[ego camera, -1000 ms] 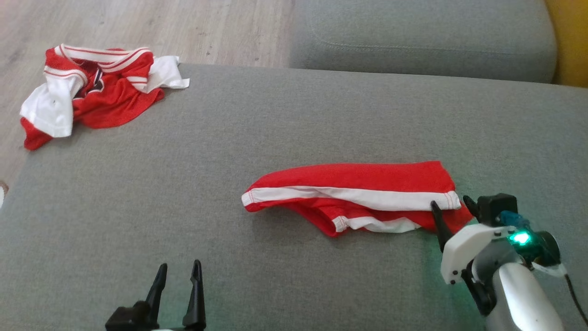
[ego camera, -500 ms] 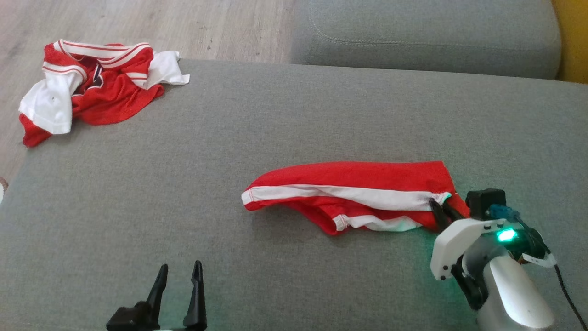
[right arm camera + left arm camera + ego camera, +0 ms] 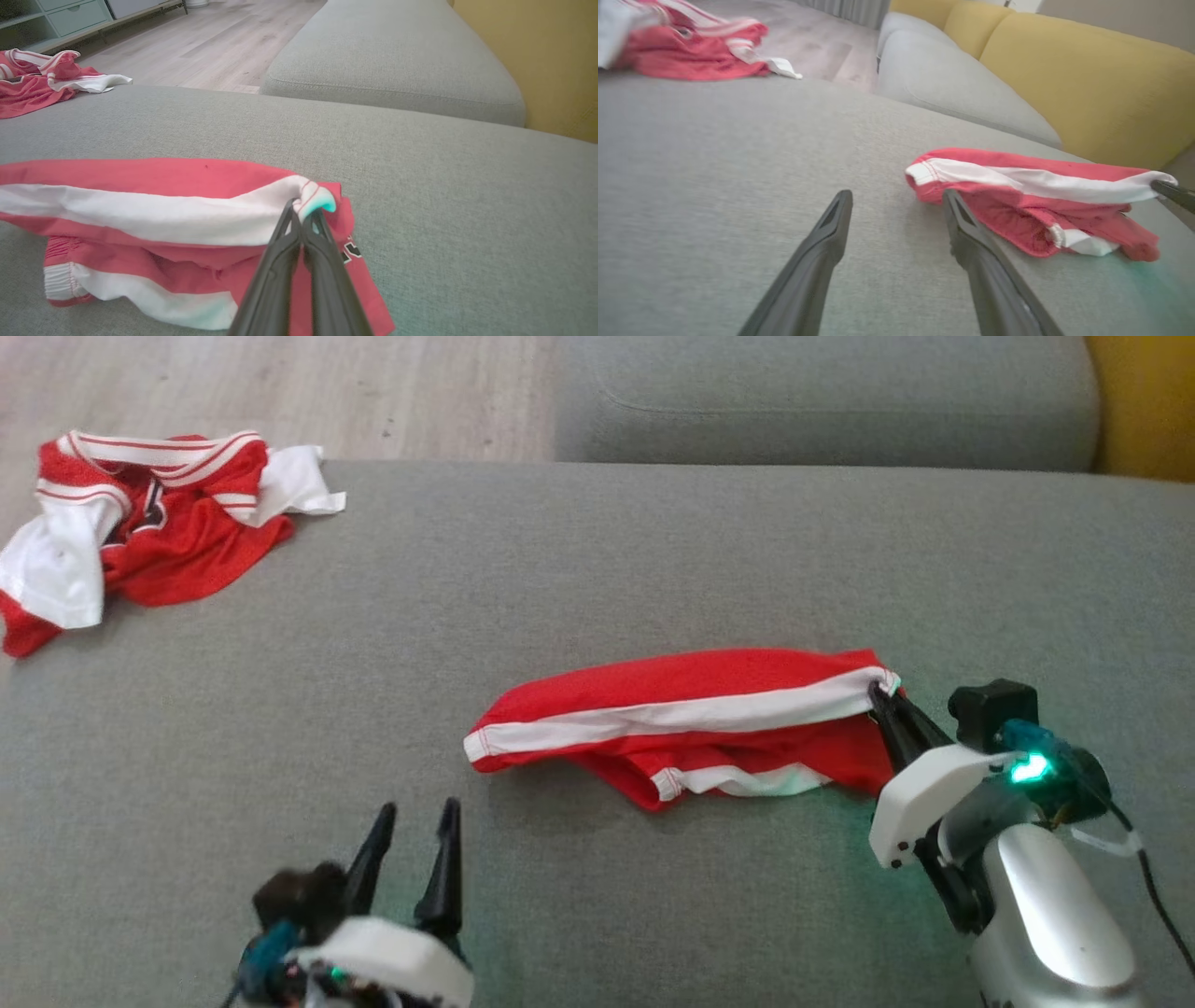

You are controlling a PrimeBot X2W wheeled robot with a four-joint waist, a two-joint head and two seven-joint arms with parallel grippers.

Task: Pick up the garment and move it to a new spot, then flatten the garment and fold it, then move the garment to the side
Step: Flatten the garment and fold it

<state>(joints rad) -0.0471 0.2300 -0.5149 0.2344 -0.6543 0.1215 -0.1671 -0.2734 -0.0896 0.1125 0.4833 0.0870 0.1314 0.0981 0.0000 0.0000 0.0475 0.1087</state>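
Closing: the right pincer (image 3: 880, 694) is now pinching shut on the white-striped end of the red shorts (image 3: 672, 709); a second ago its fingers were standing apart around that corner.
Lifting: the gripped corner is rising slightly off the grey cushion (image 3: 597, 569), and the white stripe is pulling taut towards the fingertips.
Meaning for the task: the grasp is looking secure, so the pick-up is beginning. Carrying, flattening and folding are all still waiting.
Shorts: they are lying bunched across the middle of the cushion, with the right end held and the rest resting on the fabric.
Left pincer (image 3: 418, 805): it is hovering low with its fingers spread wide, holding nothing, near the shorts' left end but apart from it.
Jersey (image 3: 140, 523): it is sitting crumpled at the cushion's far left corner, well apart from the shorts.
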